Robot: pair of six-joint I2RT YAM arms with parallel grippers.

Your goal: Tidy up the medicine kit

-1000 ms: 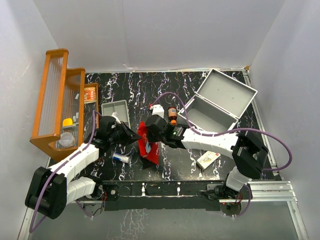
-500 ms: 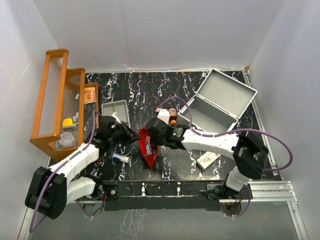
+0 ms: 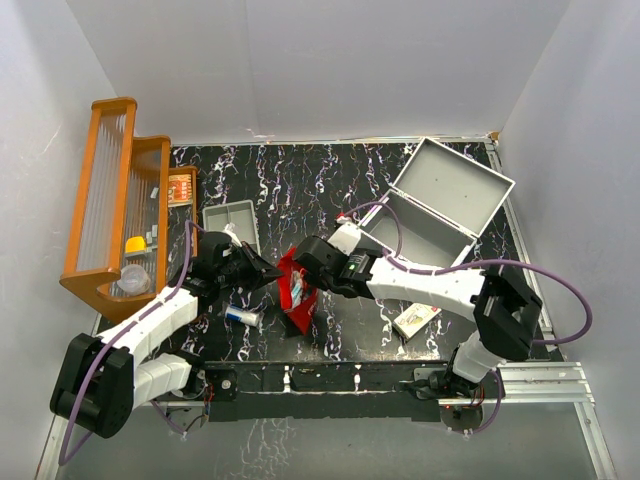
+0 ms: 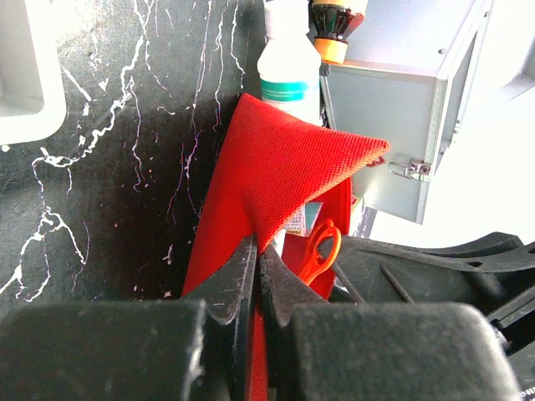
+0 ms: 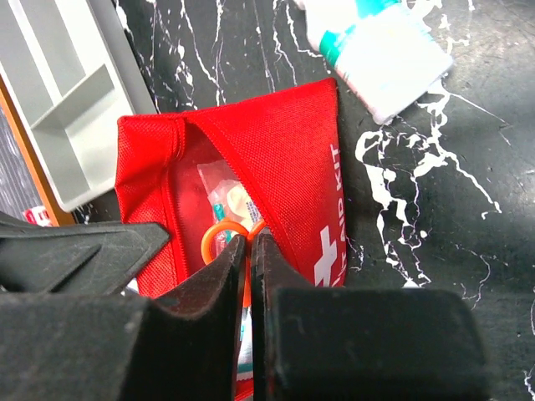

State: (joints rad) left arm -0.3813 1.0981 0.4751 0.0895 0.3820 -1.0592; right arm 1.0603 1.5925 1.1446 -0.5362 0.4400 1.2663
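The medicine kit is a light-grey metal case at the back right, its lid thrown open. A red first-aid pouch stands open at the table's middle. My left gripper is shut on a fold of the pouch and holds its flap up. My right gripper reaches into the pouch from the right. It is shut on the handle of the orange scissors, which sit among packets inside. In the top view both grippers meet at the pouch, left gripper and right gripper.
A white bottle lies just behind the pouch, near the kit's front wall. A small grey tray sits behind my left arm, a wooden rack at the far left. A blue-capped tube and a white box lie near the front.
My right arm has turned and moved slightly to the right, and now covers the brown bottle behind it. The pouch has drawn narrower. The left gripper keeps its hold.
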